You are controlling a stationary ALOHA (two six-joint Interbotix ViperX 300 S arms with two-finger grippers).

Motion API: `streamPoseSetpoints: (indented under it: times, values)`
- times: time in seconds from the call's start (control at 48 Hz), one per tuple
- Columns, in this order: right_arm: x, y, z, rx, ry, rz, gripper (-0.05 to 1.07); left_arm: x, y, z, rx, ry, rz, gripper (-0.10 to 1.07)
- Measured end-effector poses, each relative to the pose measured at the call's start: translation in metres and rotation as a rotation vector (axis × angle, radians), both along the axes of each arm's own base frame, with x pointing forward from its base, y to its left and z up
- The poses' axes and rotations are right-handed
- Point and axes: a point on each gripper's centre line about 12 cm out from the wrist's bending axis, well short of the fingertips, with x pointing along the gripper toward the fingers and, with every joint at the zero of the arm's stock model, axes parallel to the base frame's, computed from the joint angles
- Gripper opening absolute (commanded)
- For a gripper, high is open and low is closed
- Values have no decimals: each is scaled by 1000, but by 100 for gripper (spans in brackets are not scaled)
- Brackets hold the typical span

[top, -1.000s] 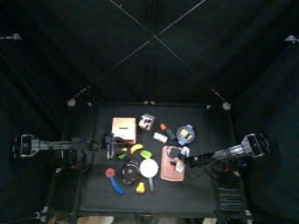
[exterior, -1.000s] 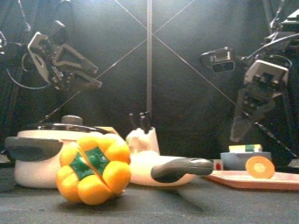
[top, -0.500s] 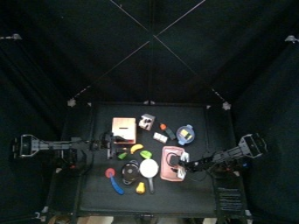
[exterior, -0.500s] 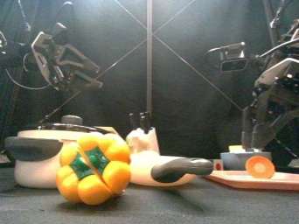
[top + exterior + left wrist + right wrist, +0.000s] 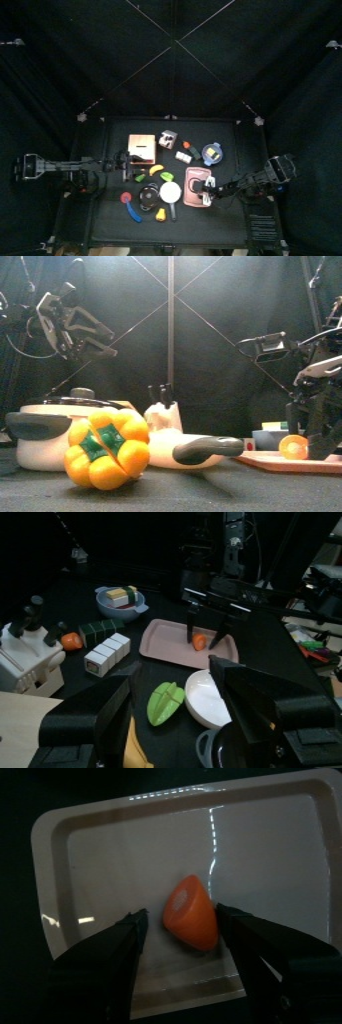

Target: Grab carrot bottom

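Observation:
The carrot bottom [image 5: 190, 910] is an orange cone-shaped stub lying on the pink tray [image 5: 80, 828]. My right gripper [image 5: 185, 933] is open and low over the tray, with one jaw on each side of the carrot and small gaps between. The front view shows the carrot [image 5: 294, 447] on the tray [image 5: 274, 464] under the right gripper [image 5: 299, 428]. In the top view the tray [image 5: 191, 197] is at the table's right front. My left gripper [image 5: 187, 717] is open and empty, held high at the left [image 5: 91, 344].
A yellow bell pepper [image 5: 107, 448] and a lidded pot [image 5: 51, 424] stand at the front left. A white bowl [image 5: 214, 697], a green piece [image 5: 166, 699] and white blocks [image 5: 104, 653] lie left of the tray, and a blue bowl behind it.
My right gripper has come down from high above the tray until its jaws flank the carrot. The left arm has stayed still.

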Motion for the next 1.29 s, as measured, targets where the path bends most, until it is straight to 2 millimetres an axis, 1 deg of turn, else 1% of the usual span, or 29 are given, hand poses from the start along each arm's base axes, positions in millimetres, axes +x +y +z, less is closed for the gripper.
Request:
streamPoseSetpoints:
  times: [0.229, 0.292, 0.5, 0.646, 0.792, 1.042, 1.292]
  values:
    - [1, -2, -2, 1, 5, -10, 89, 0, 0, 0, -2, 0, 0, 92]
    - [1, -2, -1, 2, 3, -9, 87, 0, 0, 0, -2, 0, 0, 92]
    - [0, -2, -2, 5, 5, -8, 72, 0, 0, 0, -2, 0, 0, 92]
    - [1, -2, -2, 7, 4, -15, 65, 0, 0, 0, 0, 0, -2, 92]
    - [2, -2, 3, -2, -5, -19, 65, 0, 0, 0, -3, 0, 1, 92]
    - [4, -5, 20, -6, -51, -34, 65, 0, 1, 0, -13, -3, 10, 92]
    - [3, -6, 20, -10, -51, -37, 64, 0, 1, 0, -16, -4, 12, 92]
